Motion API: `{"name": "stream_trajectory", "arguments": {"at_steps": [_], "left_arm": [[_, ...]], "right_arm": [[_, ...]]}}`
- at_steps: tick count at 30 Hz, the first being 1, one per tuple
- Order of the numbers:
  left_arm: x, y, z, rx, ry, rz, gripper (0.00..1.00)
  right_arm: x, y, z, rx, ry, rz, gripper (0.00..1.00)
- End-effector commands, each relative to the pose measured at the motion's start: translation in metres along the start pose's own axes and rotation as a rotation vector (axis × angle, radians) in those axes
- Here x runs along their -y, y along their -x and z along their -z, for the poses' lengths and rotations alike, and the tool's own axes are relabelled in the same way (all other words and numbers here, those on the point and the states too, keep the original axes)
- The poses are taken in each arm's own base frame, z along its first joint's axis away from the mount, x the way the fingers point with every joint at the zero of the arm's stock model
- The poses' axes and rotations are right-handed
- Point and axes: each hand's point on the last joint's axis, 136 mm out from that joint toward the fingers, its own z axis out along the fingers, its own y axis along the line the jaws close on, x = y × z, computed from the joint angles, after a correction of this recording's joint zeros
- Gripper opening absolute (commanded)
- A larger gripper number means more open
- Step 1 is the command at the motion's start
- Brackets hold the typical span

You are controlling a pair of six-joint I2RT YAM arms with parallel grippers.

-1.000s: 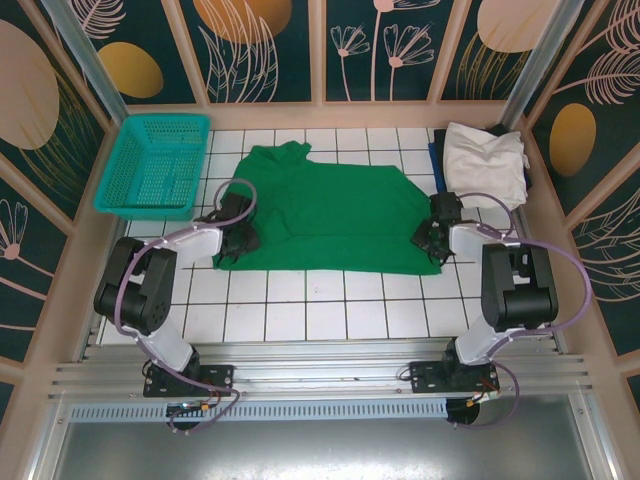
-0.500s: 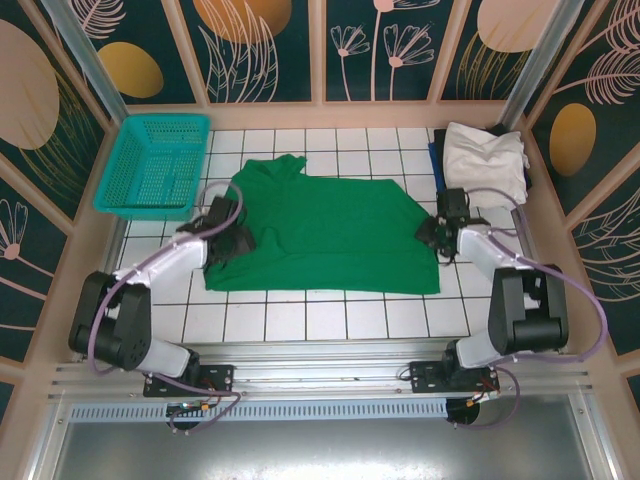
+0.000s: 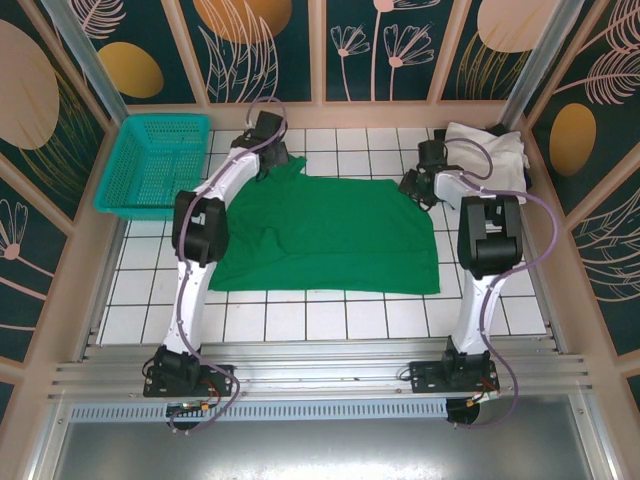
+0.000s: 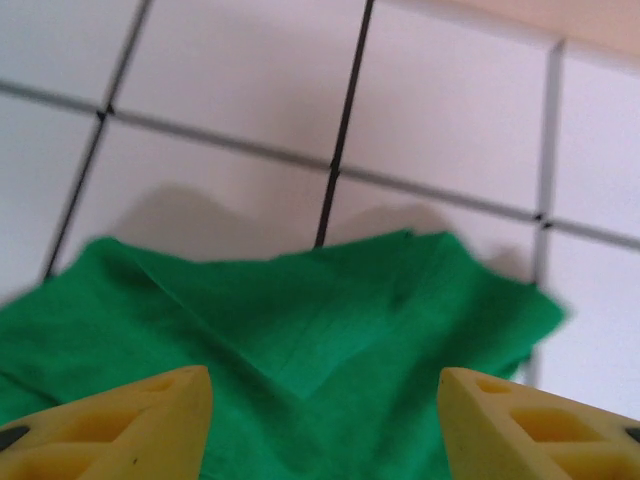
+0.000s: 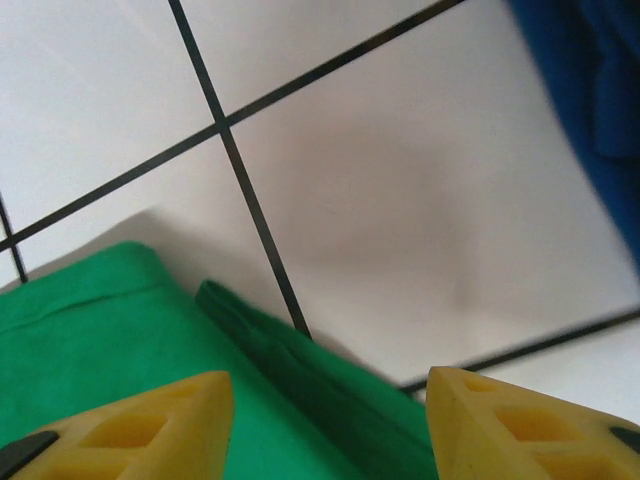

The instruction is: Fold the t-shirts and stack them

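Cloth: green t-shirt lies spread flat in the middle of the tiled table, near hem roughly straight, some creases at left.

Arms: both reach to its far edge. The left gripper hovers over the bunched far-left corner (sleeve or collar, cannot tell), yellow fingers well apart with nothing between them. The right gripper is over the far-right corner, jaws likewise wide and empty.

Far right: off-white t-shirt piled beside a blue t-shirt.

Judged step: start of the first fold. Next: descend, pinch both far corners evenly, draw them nearward.
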Motion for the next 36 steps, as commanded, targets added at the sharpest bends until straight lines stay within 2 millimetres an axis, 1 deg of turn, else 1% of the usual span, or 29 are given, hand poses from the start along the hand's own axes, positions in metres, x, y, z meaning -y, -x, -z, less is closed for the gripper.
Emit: {"name": "stream_trajectory", "arguments": {"at_steps": [1,5,8,11,13,15,17,18,19,20,22,24,27,28,29,31,34,36], "left_arm": [[-0.016,-0.017,-0.010,-0.090,0.019,0.020,0.62],[-0.022,-0.015,-0.019,-0.087,-0.011,0.063,0.61],[-0.016,-0.019,-0.023,-0.099,-0.061,0.070,0.57],[-0.012,-0.020,-0.025,-0.100,-0.084,0.074,0.51],[-0.010,-0.018,-0.024,-0.094,-0.092,0.076,0.46],[-0.007,-0.013,-0.021,-0.084,-0.102,0.076,0.39],[-0.006,-0.010,-0.019,-0.083,-0.105,0.076,0.32],[-0.006,-0.009,-0.018,-0.081,-0.106,0.074,0.28],[-0.006,-0.008,-0.015,-0.079,-0.106,0.075,0.27],[-0.007,-0.006,-0.014,-0.076,-0.107,0.077,0.27],[-0.008,-0.006,-0.011,-0.077,-0.107,0.075,0.28],[-0.010,-0.006,-0.010,-0.079,-0.106,0.078,0.30],[-0.013,-0.005,-0.008,-0.078,-0.101,0.078,0.32],[-0.015,-0.005,-0.007,-0.078,-0.099,0.077,0.33],[-0.015,-0.004,-0.007,-0.078,-0.098,0.074,0.35],[-0.015,-0.004,-0.007,-0.078,-0.097,0.072,0.38],[-0.015,-0.005,-0.007,-0.083,-0.100,0.069,0.44],[-0.016,-0.006,-0.007,-0.084,-0.098,0.066,0.45]], "right_arm": [[-0.005,0.002,-0.007,-0.040,0.018,0.054,0.54],[-0.018,-0.011,-0.018,-0.085,0.120,0.065,0.55],[-0.028,-0.015,-0.025,-0.105,0.199,0.055,0.56],[-0.031,-0.019,-0.034,-0.128,0.210,0.055,0.55],[-0.029,-0.020,-0.036,-0.139,0.188,0.060,0.49],[-0.031,-0.020,-0.030,-0.119,0.155,0.086,0.37],[-0.037,-0.019,-0.016,-0.086,0.127,0.123,0.28],[-0.043,-0.021,-0.007,-0.068,0.115,0.142,0.24],[-0.047,-0.025,0.001,-0.053,0.104,0.163,0.23],[-0.055,-0.031,0.010,-0.035,0.097,0.192,0.22],[-0.067,-0.049,0.020,-0.038,0.098,0.244,0.22],[-0.074,-0.077,0.023,-0.086,0.096,0.288,0.21],[-0.080,-0.114,0.030,-0.130,0.079,0.363,0.23],[-0.077,-0.118,0.033,-0.123,0.045,0.372,0.26],[-0.072,-0.121,0.038,-0.114,0.005,0.381,0.33],[-0.070,-0.126,0.047,-0.109,-0.017,0.393,0.39],[-0.086,-0.137,0.065,-0.123,0.104,0.408,0.48],[-0.091,-0.133,0.076,-0.106,0.172,0.393,0.50]]}}
